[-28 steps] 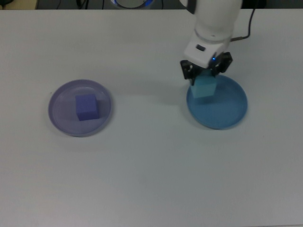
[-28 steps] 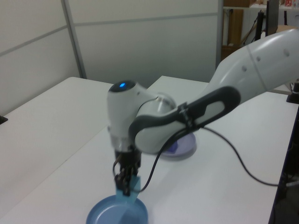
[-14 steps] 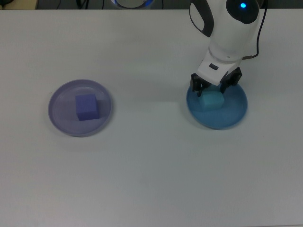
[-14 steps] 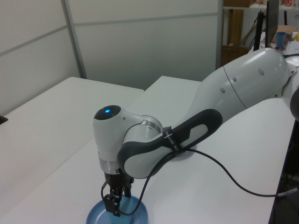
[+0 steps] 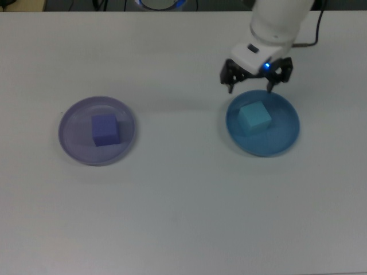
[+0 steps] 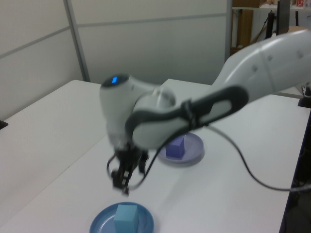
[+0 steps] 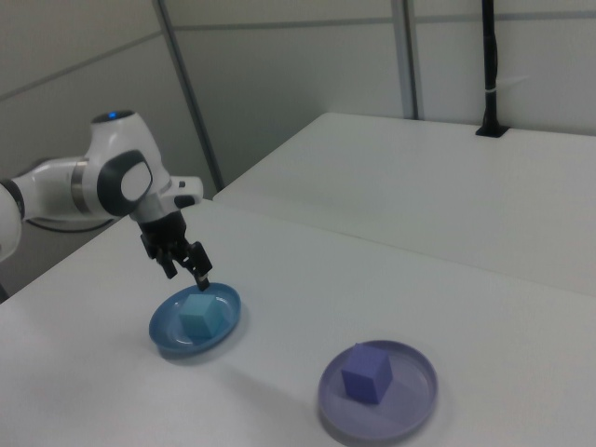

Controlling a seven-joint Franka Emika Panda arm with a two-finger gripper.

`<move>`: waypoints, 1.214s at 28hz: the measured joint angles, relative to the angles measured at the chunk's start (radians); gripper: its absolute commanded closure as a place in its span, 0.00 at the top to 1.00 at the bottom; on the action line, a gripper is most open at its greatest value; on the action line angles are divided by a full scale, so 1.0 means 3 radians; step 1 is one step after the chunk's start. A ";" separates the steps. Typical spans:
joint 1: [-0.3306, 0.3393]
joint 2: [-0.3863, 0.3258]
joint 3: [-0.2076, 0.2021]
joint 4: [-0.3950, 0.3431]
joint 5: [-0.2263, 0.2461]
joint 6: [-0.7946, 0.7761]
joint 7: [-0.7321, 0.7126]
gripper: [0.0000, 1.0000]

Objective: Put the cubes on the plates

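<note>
Resting matte cyan cube (image 5: 254,117), round blue plate (image 5: 284,140)

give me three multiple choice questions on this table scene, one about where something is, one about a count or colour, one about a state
1. Where is the turquoise cube?
A. on the blue plate
B. on the bare table
C. between the tool's fingers

2. How many plates hold a cube?
A. none
B. one
C. two

3. What state is the tool in?
A. shut on a cube
B. open, holding nothing
C. resting flat on the table

Answers:
1 A, the top view shows the cube sitting inside the blue plate's rim.
2 C, the purple cube also sits on the lavender plate.
3 B, its fingers are spread apart above the plate's far edge with nothing between them.
</note>
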 measured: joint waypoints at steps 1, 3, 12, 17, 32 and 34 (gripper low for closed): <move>-0.0040 -0.0068 -0.0023 -0.0001 0.0000 -0.0059 0.0000 1.00; -0.0172 -0.0230 -0.0062 -0.0015 0.0000 -0.0157 0.0000 1.00; -0.0823 -0.0696 -0.0092 -0.0211 0.0000 -0.0255 -0.0165 1.00; -0.0944 -0.0803 -0.0098 -0.0229 0.0000 -0.0402 -0.0300 1.00; -0.0995 -0.0892 -0.0099 -0.0226 0.0000 -0.0477 -0.0430 1.00; -0.1001 -0.0892 -0.0099 -0.0219 0.0000 -0.0477 -0.0430 1.00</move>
